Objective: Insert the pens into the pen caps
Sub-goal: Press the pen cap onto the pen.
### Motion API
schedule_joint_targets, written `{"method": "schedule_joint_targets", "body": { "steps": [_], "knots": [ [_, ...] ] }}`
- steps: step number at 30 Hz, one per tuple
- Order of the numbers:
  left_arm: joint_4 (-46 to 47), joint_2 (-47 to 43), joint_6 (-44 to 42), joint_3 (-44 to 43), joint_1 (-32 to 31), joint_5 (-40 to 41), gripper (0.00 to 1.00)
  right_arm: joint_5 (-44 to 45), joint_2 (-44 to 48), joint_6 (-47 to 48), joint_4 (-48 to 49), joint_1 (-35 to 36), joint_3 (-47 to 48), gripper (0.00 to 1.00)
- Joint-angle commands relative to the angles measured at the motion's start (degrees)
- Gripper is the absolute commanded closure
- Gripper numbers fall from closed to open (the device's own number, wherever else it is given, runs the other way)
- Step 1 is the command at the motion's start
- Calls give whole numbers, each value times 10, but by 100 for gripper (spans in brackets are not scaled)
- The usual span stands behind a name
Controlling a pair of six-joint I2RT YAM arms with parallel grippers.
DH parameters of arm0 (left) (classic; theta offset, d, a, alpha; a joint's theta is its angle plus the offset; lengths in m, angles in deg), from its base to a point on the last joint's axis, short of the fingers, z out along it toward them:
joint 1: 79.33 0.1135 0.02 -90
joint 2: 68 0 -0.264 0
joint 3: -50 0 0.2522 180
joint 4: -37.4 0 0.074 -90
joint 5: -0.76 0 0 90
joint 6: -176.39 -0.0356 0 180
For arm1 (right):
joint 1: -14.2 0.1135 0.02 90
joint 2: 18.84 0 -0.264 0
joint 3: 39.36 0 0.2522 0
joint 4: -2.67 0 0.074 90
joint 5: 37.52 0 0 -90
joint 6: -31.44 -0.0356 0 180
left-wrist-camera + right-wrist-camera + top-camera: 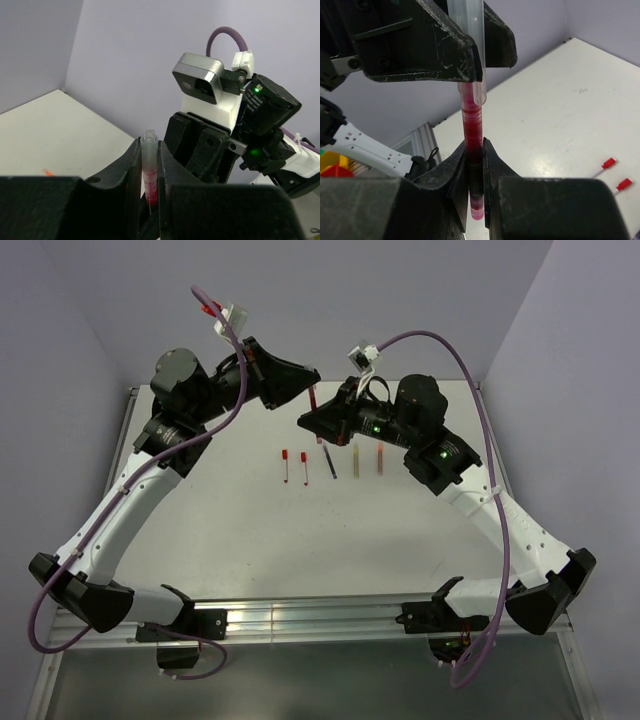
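Observation:
A dark red pen (pixel 471 120) is held upright in the air between both grippers. My right gripper (pixel 474 147) is shut on its barrel, and its lower end pokes out below the fingers. My left gripper (pixel 150 145) is shut on a pale clear pen cap (pixel 149 147), and the pen's red tip (pixel 151 185) shows inside it. In the top view the two grippers meet over the far middle of the table, left gripper (pixel 311 380) just beyond right gripper (pixel 312 422), with the pen (pixel 314 400) between them.
On the white table (pixel 400 540) lies a row of pens: two thin pale ones with red ends (pixel 285 466) (pixel 305 468), a black one (pixel 329 462), an olive one (pixel 355 459) and an orange one (pixel 380 457). Purple cables (pixel 470 370) arch over both arms.

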Motion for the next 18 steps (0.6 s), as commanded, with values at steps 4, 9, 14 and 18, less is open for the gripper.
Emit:
{"method": "schedule_joint_targets", "body": {
  "steps": [4,9,14,18],
  "knots": [
    [-40,-37,-23,35,-36,27,100,153,-8,15,19,-2,66,100],
    [-30,-46,-20,67,-54,68,100,180,-18,19,25,4,85,100],
    [-34,-51,-19,86,-65,100,100,219,-32,28,25,9,113,100],
    [-43,-52,-18,103,-75,132,100,240,-57,35,18,15,142,100]
  ]
}}
